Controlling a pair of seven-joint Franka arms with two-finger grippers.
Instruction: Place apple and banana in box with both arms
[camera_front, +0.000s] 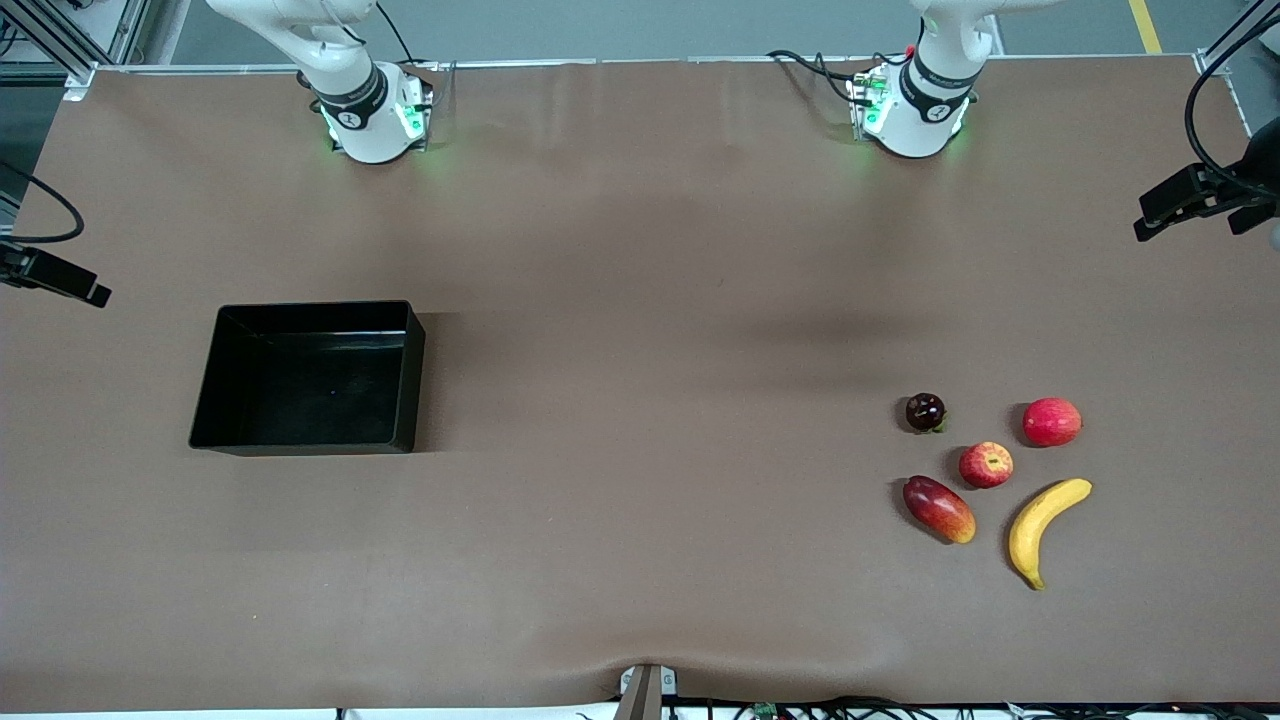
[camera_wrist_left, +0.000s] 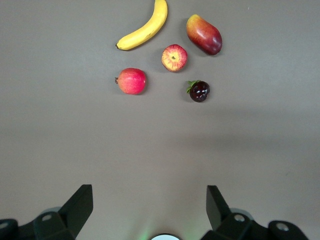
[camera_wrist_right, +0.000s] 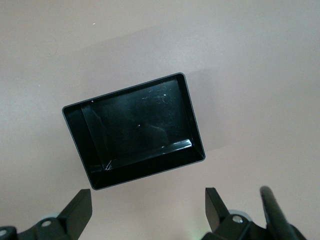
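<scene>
Black box (camera_front: 210, 380) empty, no readable labels. Apple (camera_front: 986, 464) just beside banana (camera_front: 1040, 528) on counter (camera_front: 640, 300). Left gripper (camera_wrist_left: 150, 210) and right gripper (camera_wrist_right: 149, 210) aloft, fingers released.

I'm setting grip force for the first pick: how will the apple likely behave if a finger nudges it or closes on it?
The apple is small and round and lies free on the flat table, so a nudge would probably roll it toward the banana. Its skin looks smooth, so it may slip unless gripped across its widest part. It looks firm.
</scene>
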